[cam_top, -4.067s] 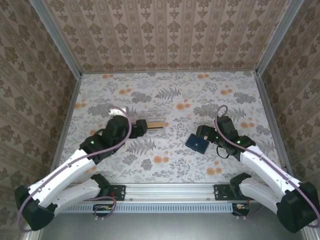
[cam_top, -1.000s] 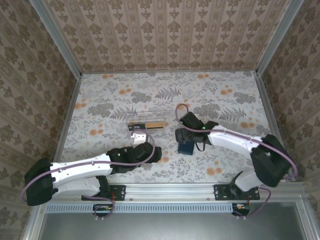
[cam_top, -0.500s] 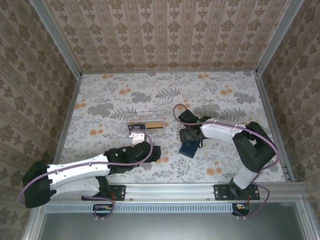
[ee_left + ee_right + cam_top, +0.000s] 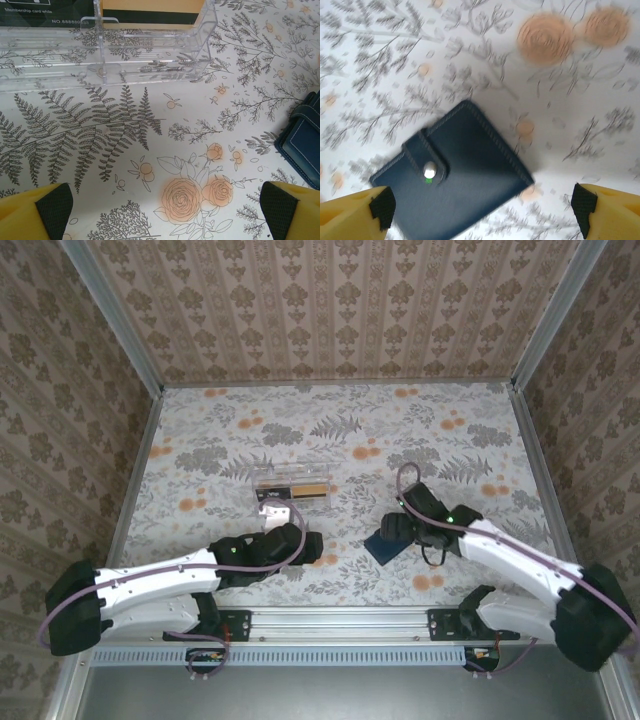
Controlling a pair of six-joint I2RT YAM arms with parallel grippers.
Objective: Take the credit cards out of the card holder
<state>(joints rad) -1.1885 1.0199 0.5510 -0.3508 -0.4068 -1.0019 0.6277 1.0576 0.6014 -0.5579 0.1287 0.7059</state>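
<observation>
The card holder [image 4: 383, 549] is a small dark navy wallet lying flat on the floral table, right of centre. In the right wrist view the card holder [image 4: 455, 190] is folded shut, its strap snapped down with a silver stud. The credit cards are in a clear plastic box. My right gripper [image 4: 398, 531] hovers just above the holder's far right side. The right gripper [image 4: 482, 212] is open, its yellow fingers wide on either side of the holder and not touching it. My left gripper [image 4: 298, 544] is open over bare table. The holder's edge [image 4: 302, 147] shows at its right.
A clear plastic box [image 4: 293, 485] with black and orange cards lies behind the left gripper, and the same box [image 4: 105, 55] fills the top of the left wrist view. Patterned walls enclose the table on three sides.
The right arm has moved a little, its gripper still over the holder. The holder shifted slightly. The left arm has moved down and across.
</observation>
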